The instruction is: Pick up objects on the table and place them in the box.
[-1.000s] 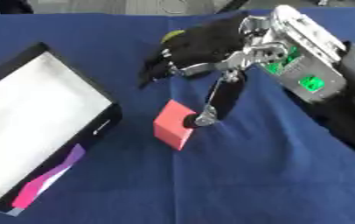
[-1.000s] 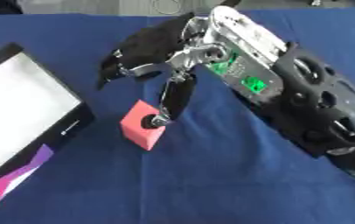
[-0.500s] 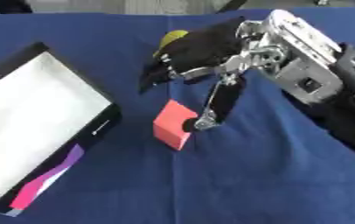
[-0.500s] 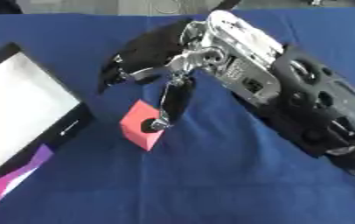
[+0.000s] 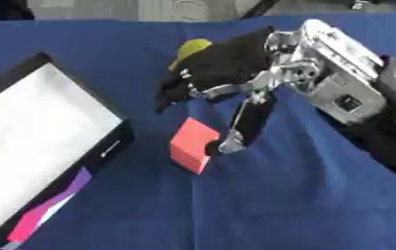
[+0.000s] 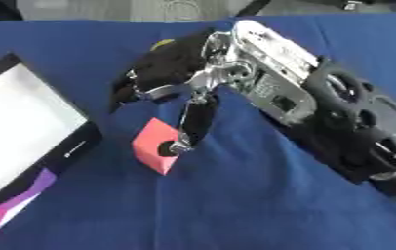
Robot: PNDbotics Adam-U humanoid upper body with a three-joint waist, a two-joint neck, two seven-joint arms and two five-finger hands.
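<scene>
- My right hand (image 5: pixel 235 78) reaches in from the upper right; its thumb tip hovers over the pink block (image 5: pixel 193 145) at mid-frame, the fingers curved above it, not closed around it.
- The box (image 5: pixel 39 141) lies along the left edge, just beside the block, white inside.
- Bare blue cloth (image 5: pixel 261 205) fills the lower right.
- The left eye shows a yellow object (image 5: pixel 191 48) behind the hand; the right eye nearly hides it.

— What lies under the right hand (image 5: pixel 227 68)?
— A dark blue tablecloth (image 5: pixel 278 205), lightly creased, spreading all around it.
— And beyond the hand?
— A strip of grey floor (image 5: pixel 133 9), past the cloth's far edge.
</scene>
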